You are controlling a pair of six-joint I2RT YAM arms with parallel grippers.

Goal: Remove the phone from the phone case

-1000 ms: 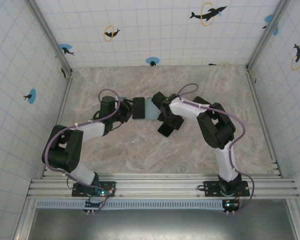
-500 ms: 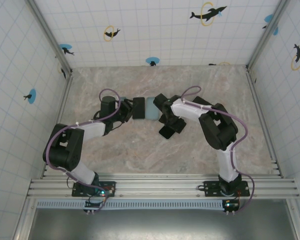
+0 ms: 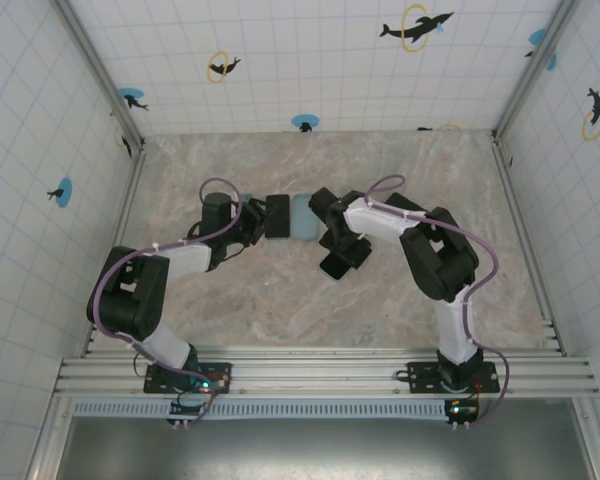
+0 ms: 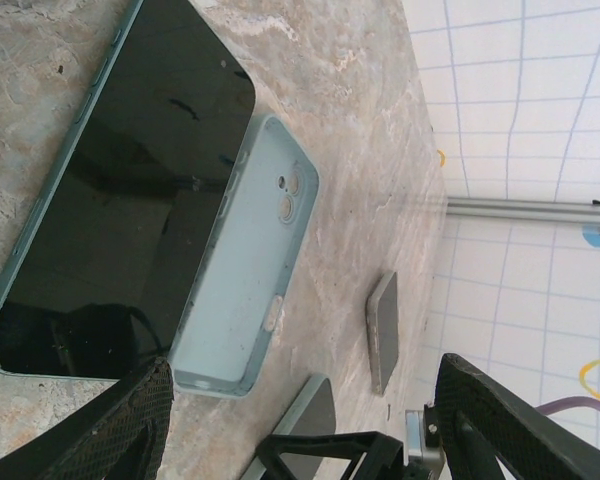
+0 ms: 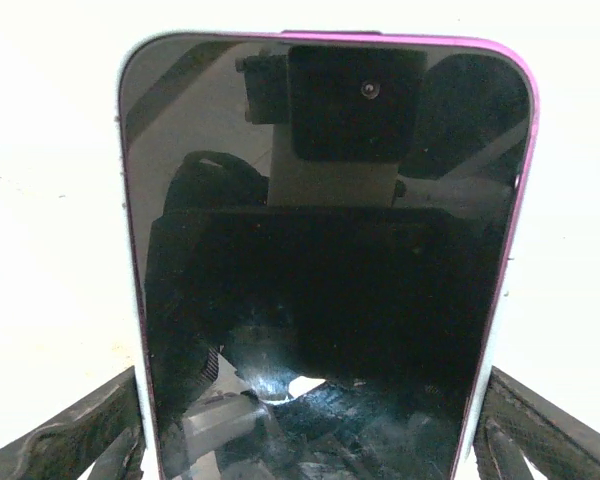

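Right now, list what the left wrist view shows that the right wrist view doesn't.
Left wrist view: an empty light-blue case beside a dark-screened phone, a grey slab farther off, the marble table and tiled wall. Right wrist view: a pink-edged phone up close, its glass full of reflections, background washed out. Both: a dark phone screen, with the left gripper's fingers or right gripper's fingers spread at the bottom corners.
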